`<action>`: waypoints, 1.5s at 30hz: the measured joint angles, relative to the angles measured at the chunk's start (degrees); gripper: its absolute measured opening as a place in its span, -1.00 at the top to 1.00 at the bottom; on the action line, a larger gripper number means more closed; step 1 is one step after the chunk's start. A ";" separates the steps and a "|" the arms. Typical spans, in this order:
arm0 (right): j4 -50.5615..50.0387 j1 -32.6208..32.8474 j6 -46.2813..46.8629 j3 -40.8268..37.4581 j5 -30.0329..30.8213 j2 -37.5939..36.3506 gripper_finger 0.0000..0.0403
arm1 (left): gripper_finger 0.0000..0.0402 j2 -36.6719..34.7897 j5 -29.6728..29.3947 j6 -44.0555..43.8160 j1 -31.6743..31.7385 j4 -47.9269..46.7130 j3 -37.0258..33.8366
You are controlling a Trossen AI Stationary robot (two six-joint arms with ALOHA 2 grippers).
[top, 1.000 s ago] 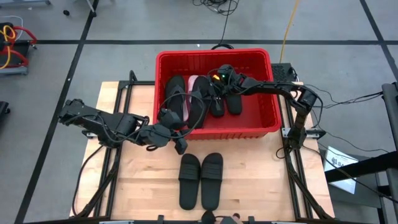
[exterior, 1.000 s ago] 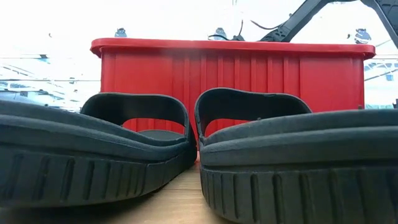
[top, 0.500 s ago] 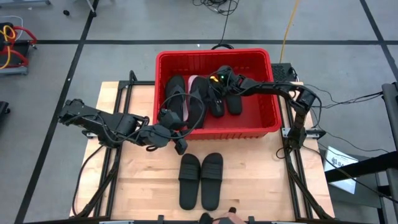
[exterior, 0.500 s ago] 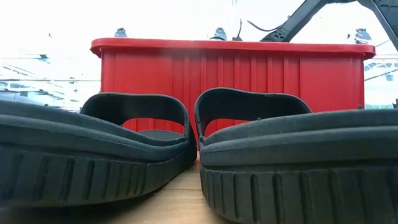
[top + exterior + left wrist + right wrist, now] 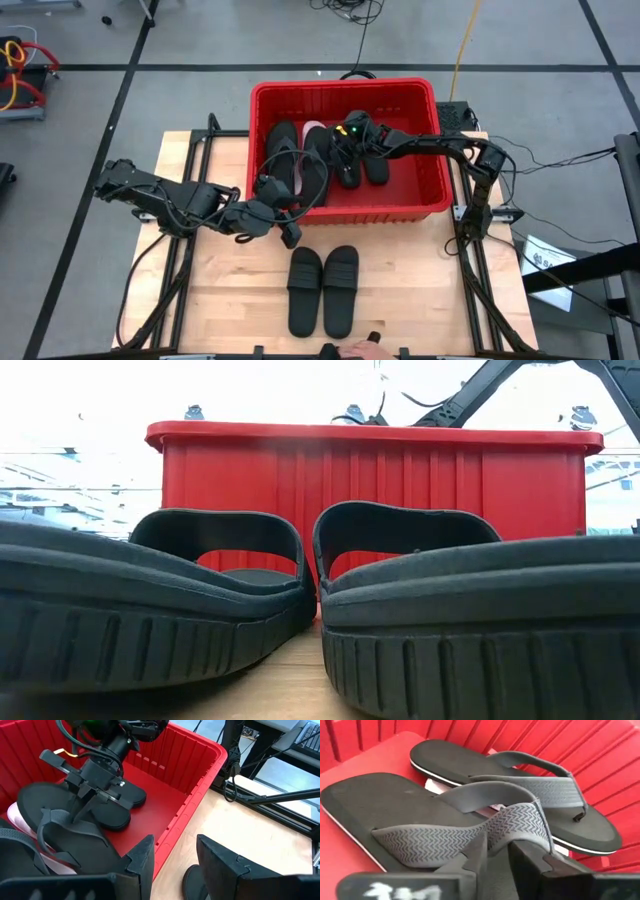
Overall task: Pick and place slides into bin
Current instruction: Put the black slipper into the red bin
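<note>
- My right gripper [image 5: 343, 140] is reaching down inside the large red rectangular plastic bin [image 5: 420, 203], over the middle of its floor.
- In the right wrist view its jaws are nearly together, opening slightly at the grey textured thong strap [image 5: 485, 832] of a black flat thong-style slide [image 5: 380, 815]; a matching black thong slide [image 5: 520, 795] is lying just beside it on the red floor.
- My left gripper [image 5: 291, 232] is hovering just outside the bin's near wall, above the pale wooden tabletop [image 5: 420, 290].
- Its jaws are standing spread, with nothing between the fingers [image 5: 141, 857].
- In the left wrist view I am looking past the bin's rim at more black thong slides [image 5: 60, 815] piled over a pale pink slide [image 5: 22, 822] on the bin floor, my right gripper among them.
- A pair of black wide-strap slides [image 5: 324, 288] is sitting side by side on the table, near the front edge and clear of the bin.
- The low view is showing their ribbed black soles [image 5: 150, 630] close up, with the red slotted wall behind.
- A person's hand [image 5: 362, 348] is showing at the table's front edge.
</note>
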 joint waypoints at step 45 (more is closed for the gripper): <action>0.51 -0.28 26.56 -0.02 19.23 -0.04 0.35 | 0.30 0.02 1.97 -1.07 -0.02 0.20 0.00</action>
